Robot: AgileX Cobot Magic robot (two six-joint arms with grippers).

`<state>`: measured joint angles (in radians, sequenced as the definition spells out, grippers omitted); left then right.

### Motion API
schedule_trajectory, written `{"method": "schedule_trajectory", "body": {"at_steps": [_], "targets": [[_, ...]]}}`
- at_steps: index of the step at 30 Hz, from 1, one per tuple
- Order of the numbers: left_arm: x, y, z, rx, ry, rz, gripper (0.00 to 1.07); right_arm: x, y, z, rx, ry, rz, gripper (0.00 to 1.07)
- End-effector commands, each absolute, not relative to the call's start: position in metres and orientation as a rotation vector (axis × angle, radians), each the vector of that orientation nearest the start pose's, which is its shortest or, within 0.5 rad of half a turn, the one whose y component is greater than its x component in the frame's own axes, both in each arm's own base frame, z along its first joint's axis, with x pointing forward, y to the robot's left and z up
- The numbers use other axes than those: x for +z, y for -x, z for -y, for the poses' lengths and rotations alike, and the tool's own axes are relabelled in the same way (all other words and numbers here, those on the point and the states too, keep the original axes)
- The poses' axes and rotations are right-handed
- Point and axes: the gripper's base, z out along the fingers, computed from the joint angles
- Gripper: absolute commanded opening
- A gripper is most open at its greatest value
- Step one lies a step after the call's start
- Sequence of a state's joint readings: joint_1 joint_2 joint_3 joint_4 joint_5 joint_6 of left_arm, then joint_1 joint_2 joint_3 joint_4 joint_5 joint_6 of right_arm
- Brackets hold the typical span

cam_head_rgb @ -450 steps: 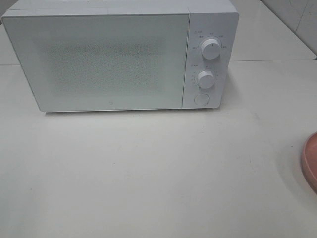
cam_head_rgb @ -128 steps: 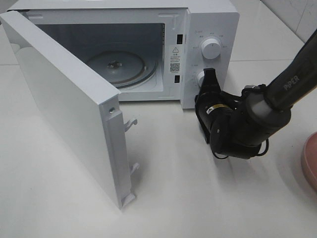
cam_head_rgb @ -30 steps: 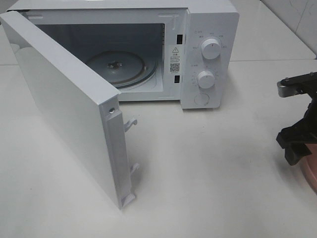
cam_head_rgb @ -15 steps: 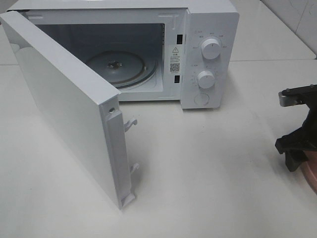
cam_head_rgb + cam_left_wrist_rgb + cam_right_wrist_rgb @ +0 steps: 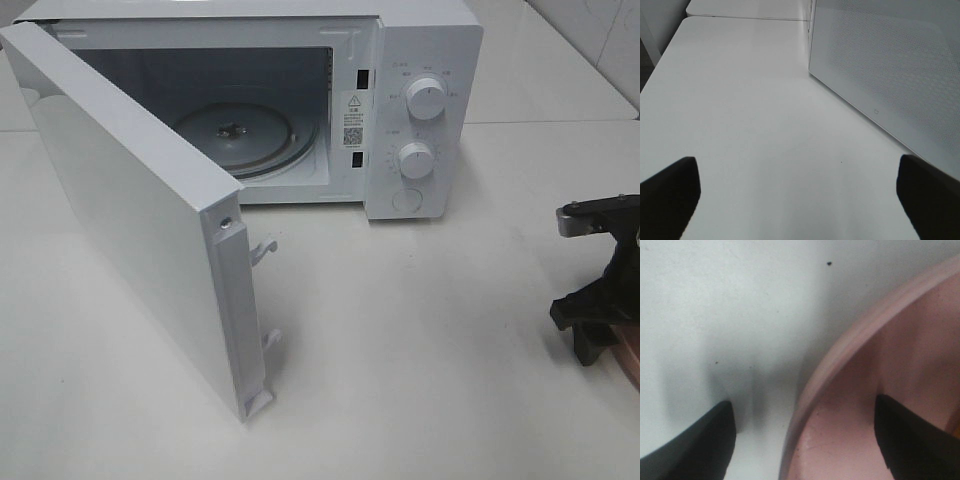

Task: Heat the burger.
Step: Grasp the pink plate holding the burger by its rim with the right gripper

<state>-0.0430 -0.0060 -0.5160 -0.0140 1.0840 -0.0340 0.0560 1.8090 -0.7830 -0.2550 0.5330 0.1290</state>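
To the right of the microwave [image 5: 425,50], the pink dish [image 5: 632,360] is cut off by the picture's edge, as is most of the right gripper [image 5: 598,325]. In the right wrist view its fingers [image 5: 692,447] and the dish's rim are blurred. The print around the microwave's dials [image 5: 427,99] is too small to be read. Of the left gripper [image 5: 797,195], only two dark finger ends are shown.

A white microwave [image 5: 425,60] sits on the white desk [image 5: 420,350] with its door [image 5: 120,200] swung wide open, and a pink dish [image 5: 840,350] sits well off to one side.
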Motion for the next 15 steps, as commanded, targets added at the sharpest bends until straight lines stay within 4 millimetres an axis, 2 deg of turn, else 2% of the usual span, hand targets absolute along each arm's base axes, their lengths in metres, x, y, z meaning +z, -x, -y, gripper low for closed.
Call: {"method": "schedule_trajectory", "body": {"at_steps": [1,2,4,5,7,10,11,15], "targets": [[0.2806,0.0102,0.0011,-0.072,-0.009,-2.018,1.0,0.1074,-0.2786,-0.003,-0.199,0.206,-3.027,0.67],[0.2806,0.0102,0.0011,-0.072,-0.009,-2.018,1.0,0.1074,-0.2786,-0.003,-0.199,0.206,-3.027,0.67],[0.2806,0.0102,0.0011,-0.072,-0.009,-2.018,1.0,0.1073,-0.2774,-0.0027,-0.202,0.163,-3.041,0.5],[0.2806,0.0102,0.0011,-0.072,-0.009,-2.018,1.0,0.1073,-0.2774,-0.0027,-0.202,0.163,-3.041,0.5],[0.2806,0.0102,0.0011,-0.072,-0.009,-2.018,1.0,0.1073,-0.2766,-0.0025,-0.205,0.145,-3.05,0.21],[0.2806,0.0102,0.0011,-0.072,-0.009,-2.018,1.0,0.1073,-0.2766,-0.0025,-0.205,0.145,-3.05,0.15],[0.2806,0.0102,0.0011,-0.072,-0.009,-2.018,1.0,0.1073,-0.2766,-0.0025,-0.205,0.145,-3.05,0.02],[0.2806,0.0102,0.0011,-0.072,-0.009,-2.018,1.0,0.1073,-0.2764,-0.0024,-0.206,0.145,-3.052,0.0]]}}
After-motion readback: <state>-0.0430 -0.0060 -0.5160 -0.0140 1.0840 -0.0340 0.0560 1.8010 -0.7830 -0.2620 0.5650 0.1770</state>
